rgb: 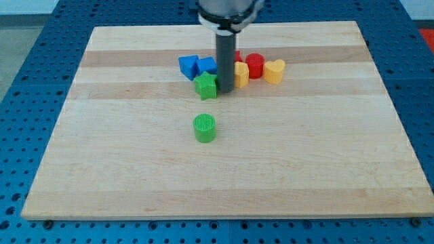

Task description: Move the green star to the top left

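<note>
The green star [205, 86] lies on the wooden board [135, 169], above the middle and just below a cluster of blocks. My tip [224, 89] stands right beside the star's right edge, touching or nearly touching it. The rod rises from there to the view's top and hides part of the cluster behind it.
A blue block [188, 66] and a second blue block [207, 66] sit just above the star. Right of the rod are a yellow block [241, 74], a red cylinder [255, 66] and a yellow heart [273, 71]. A green cylinder [204, 128] stands below the star.
</note>
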`<action>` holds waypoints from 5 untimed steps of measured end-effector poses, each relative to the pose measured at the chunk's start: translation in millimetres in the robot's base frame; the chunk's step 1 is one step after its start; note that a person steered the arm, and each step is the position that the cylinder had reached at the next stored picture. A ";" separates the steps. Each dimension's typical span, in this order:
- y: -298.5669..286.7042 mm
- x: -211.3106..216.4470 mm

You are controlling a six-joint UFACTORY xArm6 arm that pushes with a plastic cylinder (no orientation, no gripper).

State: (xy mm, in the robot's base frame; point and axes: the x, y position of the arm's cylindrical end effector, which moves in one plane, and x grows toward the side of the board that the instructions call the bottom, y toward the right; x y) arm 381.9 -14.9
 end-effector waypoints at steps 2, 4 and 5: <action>-84.5 0.0; -96.7 4.5; -92.9 39.0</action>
State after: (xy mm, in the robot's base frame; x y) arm 420.9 -107.8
